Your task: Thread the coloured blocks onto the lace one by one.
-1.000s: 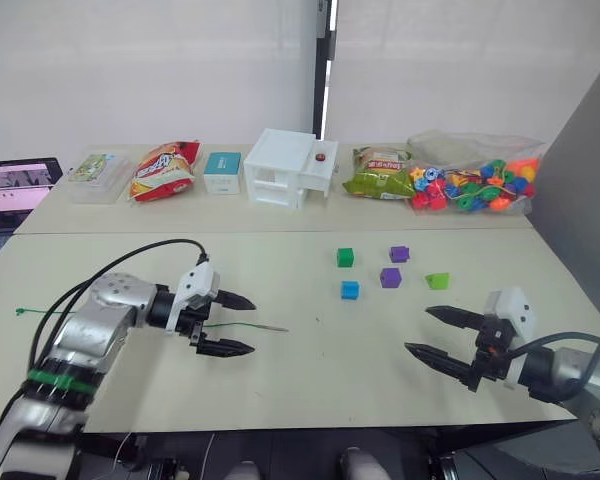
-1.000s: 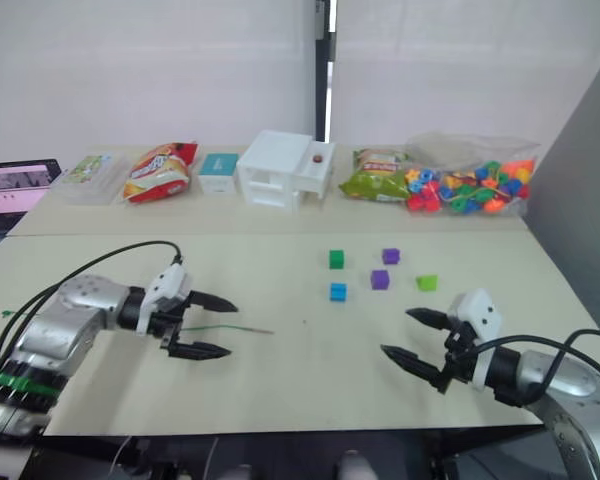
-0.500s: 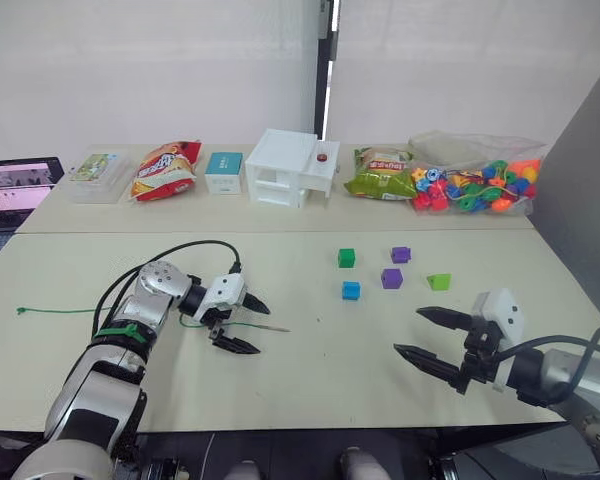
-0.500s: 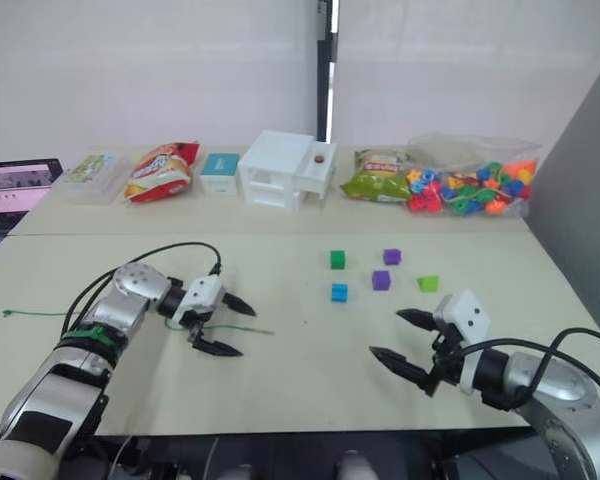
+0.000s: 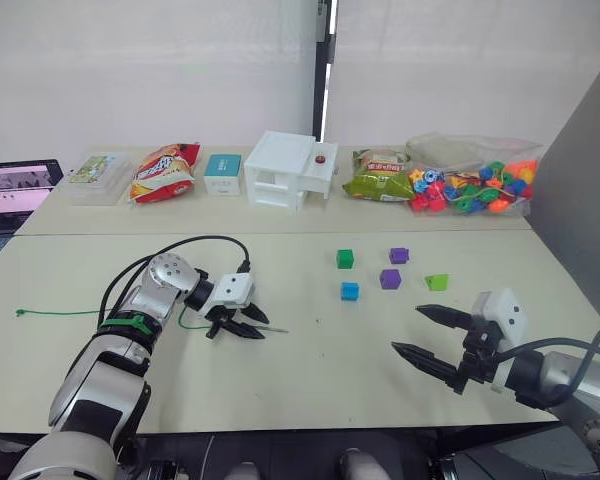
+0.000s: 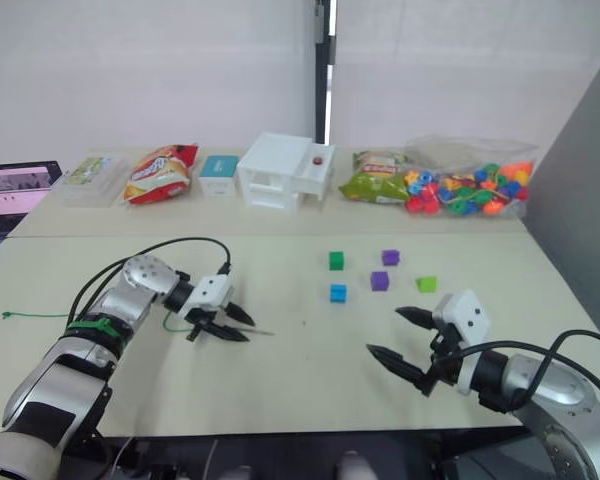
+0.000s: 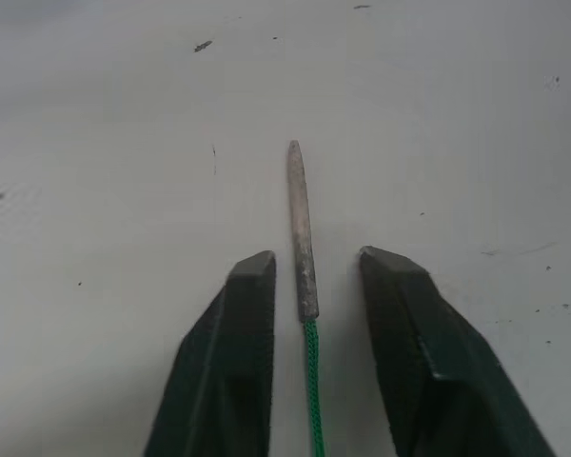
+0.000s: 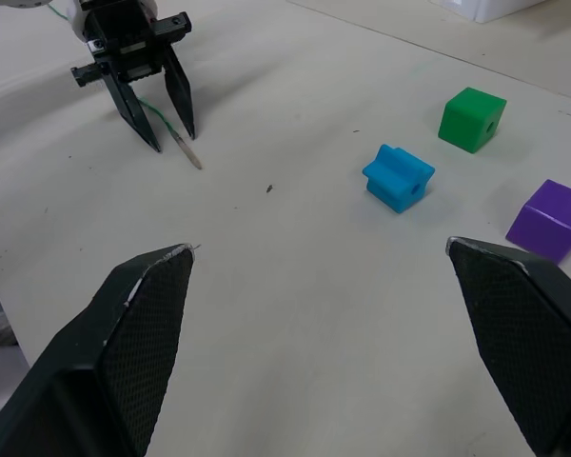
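Lace [image 7: 303, 238] unbroken below its grey tip, lying between left gripper [image 7: 314, 262] fingers, slightly apart, ungripped; right gripper [image 5: 430, 335] wide, empty.

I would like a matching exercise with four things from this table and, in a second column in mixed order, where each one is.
Things:
1. lace tip
2. blue block
3. bag of beads
4. lime green block

Places:
A. far table edge
B. between the left gripper fingers
C. rightmost of the blocks
D. nearest block to the robot

Pairs: 1-B, 2-D, 3-A, 4-C
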Motion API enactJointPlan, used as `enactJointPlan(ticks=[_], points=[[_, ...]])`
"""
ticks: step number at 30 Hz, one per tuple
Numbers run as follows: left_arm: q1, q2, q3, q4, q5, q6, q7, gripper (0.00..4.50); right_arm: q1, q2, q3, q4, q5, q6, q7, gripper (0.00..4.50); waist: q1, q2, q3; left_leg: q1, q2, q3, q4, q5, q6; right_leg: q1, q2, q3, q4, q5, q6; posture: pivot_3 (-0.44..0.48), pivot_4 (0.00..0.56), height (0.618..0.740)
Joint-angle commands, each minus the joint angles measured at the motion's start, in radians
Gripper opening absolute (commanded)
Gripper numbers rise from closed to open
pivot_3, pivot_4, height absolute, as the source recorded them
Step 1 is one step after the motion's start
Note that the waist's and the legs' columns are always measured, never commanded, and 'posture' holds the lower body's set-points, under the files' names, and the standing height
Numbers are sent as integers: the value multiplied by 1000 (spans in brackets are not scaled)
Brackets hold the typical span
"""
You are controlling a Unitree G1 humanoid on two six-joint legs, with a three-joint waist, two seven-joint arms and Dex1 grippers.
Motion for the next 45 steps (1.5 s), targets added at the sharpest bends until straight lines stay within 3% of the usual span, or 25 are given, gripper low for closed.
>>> enactJointPlan(ticks=[1,12,17,24,29,34,45], points=[[29,12,-48,27,96,-3,-7,54,-6,5,-36,-42,32,-8,-8,4500,-1,0,0,1,0,0,0,0,1,1,0,0,0,0,0,0,150,740],[31,-8,2,-27,73,15,7,18,20,7,-45,-48,35,-9,-33,4500,1,3,-3,3,0,0,0,0,1,4,0,0,-1,-1,1,0,150,740],[87,114,42,-309,-105,218,-18,18,69,86,-53,-26,-48,-36,-160,4500,-4,2,-2,2,0,-1,0,0,1,-2,0,0,1,0,1,0,150,740],[251,265,141,-634,-182,409,-5,18,47,285,12,45,-275,-72,-464,4500,0,2,-2,-3,0,-1,0,0,0,-8,0,0,2,0,1,0,150,740],[367,326,205,-828,-216,518,51,18,-28,411,94,122,-410,-108,-607,4500,-2,3,-2,-6,1,1,-1,0,0,-14,0,1,3,-1,0,0,150,740],[466,329,270,-1002,-278,646,148,18,-195,499,116,296,-483,-153,-699,4500,-4,3,-1,-6,1,3,-1,0,0,-16,0,2,6,0,0,0,150,740],[539,344,287,-1095,-296,669,205,18,-453,425,71,715,-491,-281,-604,4500,-6,4,-1,-5,1,3,-2,0,0,-17,0,2,6,0,0,0,150,740]])
